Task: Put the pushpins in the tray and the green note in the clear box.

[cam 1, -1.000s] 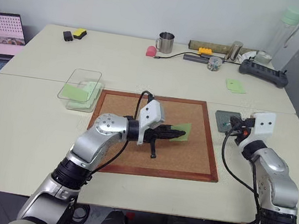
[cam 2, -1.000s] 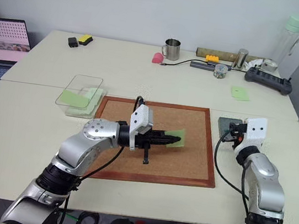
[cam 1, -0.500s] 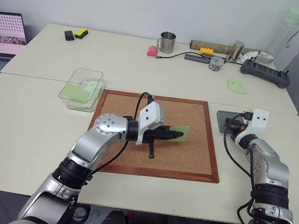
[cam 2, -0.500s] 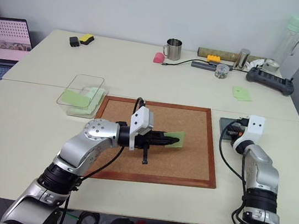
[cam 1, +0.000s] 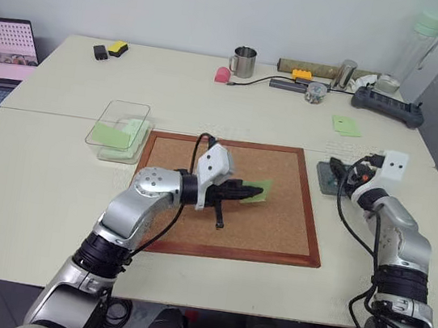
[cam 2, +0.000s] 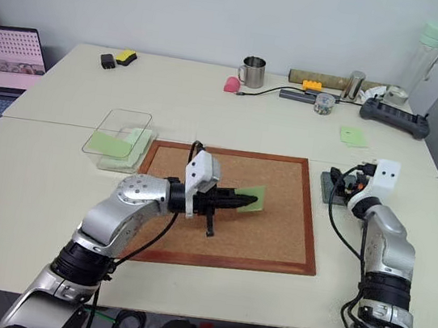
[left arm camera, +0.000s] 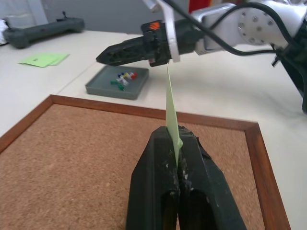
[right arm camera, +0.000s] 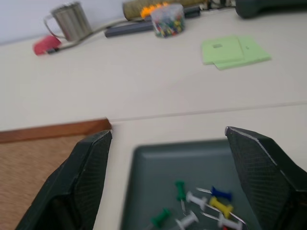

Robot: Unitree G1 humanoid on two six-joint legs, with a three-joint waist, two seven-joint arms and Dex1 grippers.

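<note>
Green note (left arm camera: 171, 103) pinched in left pincer (left arm camera: 178, 143); right pincer (right arm camera: 168, 158) wide over tray (right arm camera: 158, 163) w/ pushpins (right arm camera: 201, 203).

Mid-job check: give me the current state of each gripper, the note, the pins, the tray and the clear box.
Left gripper: jaws shut on the green note.
Green note: held edge-up over the cork board.
Right gripper: jaws open above the tray.
Tray: holds pushpins.
Pushpins: lying loose in the tray.
Clear box: open, green paper inside.
</note>
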